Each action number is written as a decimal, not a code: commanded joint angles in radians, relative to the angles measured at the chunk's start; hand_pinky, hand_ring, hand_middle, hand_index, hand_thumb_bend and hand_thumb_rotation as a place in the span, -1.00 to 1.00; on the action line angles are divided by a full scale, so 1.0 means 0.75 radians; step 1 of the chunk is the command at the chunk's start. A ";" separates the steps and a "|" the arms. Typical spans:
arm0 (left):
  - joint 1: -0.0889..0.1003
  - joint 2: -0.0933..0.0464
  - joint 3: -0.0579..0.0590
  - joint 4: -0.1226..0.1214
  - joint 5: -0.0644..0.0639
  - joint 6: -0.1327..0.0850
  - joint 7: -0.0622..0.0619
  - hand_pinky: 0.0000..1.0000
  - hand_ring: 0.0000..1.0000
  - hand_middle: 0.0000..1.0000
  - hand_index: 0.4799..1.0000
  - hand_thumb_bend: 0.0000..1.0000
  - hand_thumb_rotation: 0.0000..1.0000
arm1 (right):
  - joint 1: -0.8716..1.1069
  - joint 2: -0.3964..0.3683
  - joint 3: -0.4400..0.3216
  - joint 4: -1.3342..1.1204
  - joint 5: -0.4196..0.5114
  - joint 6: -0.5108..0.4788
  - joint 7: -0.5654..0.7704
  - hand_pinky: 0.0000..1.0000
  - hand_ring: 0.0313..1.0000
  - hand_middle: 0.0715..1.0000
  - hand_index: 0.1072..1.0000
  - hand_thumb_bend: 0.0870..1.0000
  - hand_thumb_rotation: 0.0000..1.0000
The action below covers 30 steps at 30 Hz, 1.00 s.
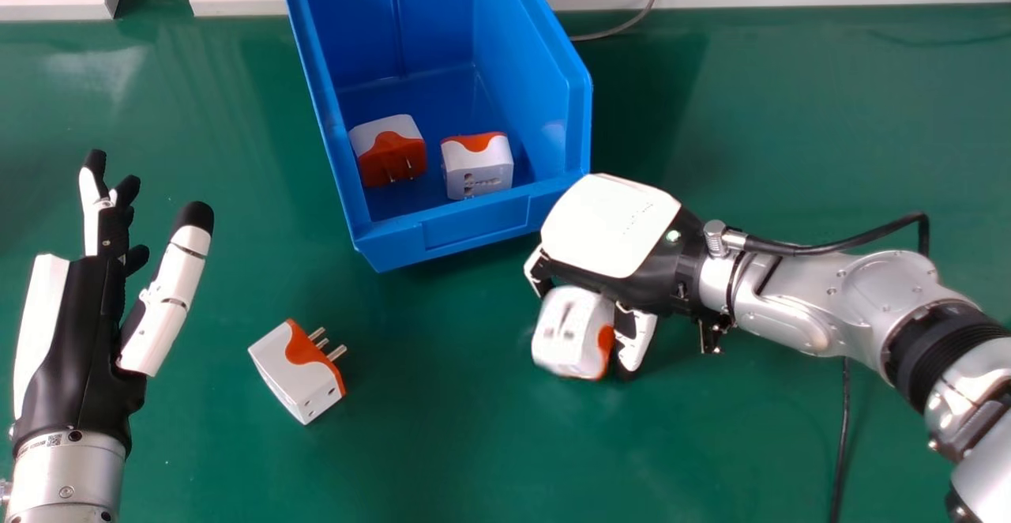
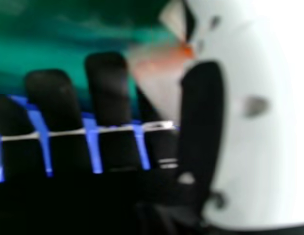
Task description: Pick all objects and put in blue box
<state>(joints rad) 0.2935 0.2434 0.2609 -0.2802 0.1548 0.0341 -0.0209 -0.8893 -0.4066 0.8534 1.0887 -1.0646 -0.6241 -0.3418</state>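
Adapter in the closing hand: a chunky white plastic plug adapter with an orange band [image 1: 565, 337], just below the blue box's near right corner, at about 5 o'clock from the box's middle; whether it touches the desk I cannot tell.
Right hand [image 1: 608, 227]: palm down over the adapter, closing on it with fingers and thumb; gripping from above probably suits a lift over the box's front wall.
Look of the piece: block-shaped with rounded corners, dark socket holes in the white face turned to the head camera, orange along its 3 o'clock side.
Blue box: an open, deep blue plastic bin [image 1: 474, 225], at 11 o'clock from the adapter at the right hand, its lower front wall towards the robot, which seems meant to give easy entry.
Inside: two similar adapters near the front, one with its orange pin face outward [image 1: 391, 152], one white with an orange top edge [image 1: 477, 166].
Loose one: a white-and-orange adapter with metal pins [image 1: 296, 373] on the green desk [image 1: 442, 444], at 9 o'clock from the one at the right hand, pins towards 1 o'clock; likely the next to collect.
Left hand [image 1: 79, 333]: idle at the desk's 9 o'clock side, relaxed, thumb spread apart.
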 commanded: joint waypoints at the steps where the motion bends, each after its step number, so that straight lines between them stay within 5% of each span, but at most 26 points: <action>1: -0.014 0.006 0.007 -0.023 -0.013 -0.012 -0.001 0.85 0.97 0.97 0.95 -0.08 0.73 | 0.014 -0.015 -0.024 0.009 0.009 0.082 -0.023 -0.77 -0.75 -0.65 -0.13 -0.06 -0.79; 11: -0.024 -0.003 0.003 -0.028 -0.016 0.000 0.002 0.85 0.97 0.97 0.95 -0.08 0.73 | 0.053 -0.019 -0.046 -0.038 0.027 0.138 0.039 -0.92 -0.90 -0.84 -0.18 -0.11 -0.71; 25: -0.025 -0.001 -0.002 -0.024 -0.004 -0.010 0.006 0.85 0.98 0.97 0.95 -0.10 0.73 | 0.140 -0.027 -0.085 -0.158 0.076 0.225 0.150 -0.95 -0.92 -0.86 -0.19 -0.13 -0.69; 30: -0.027 -0.002 0.000 -0.021 -0.011 -0.006 0.004 0.85 0.97 0.97 0.95 -0.10 0.73 | 0.182 -0.038 -0.122 -0.221 0.113 0.250 0.194 -0.94 -0.92 -0.85 -0.19 -0.13 -0.70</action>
<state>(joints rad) 0.2807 0.2427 0.2591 -0.2801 0.1548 0.0367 -0.0208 -0.7805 -0.4380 0.7688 0.9301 -0.9806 -0.4826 -0.2059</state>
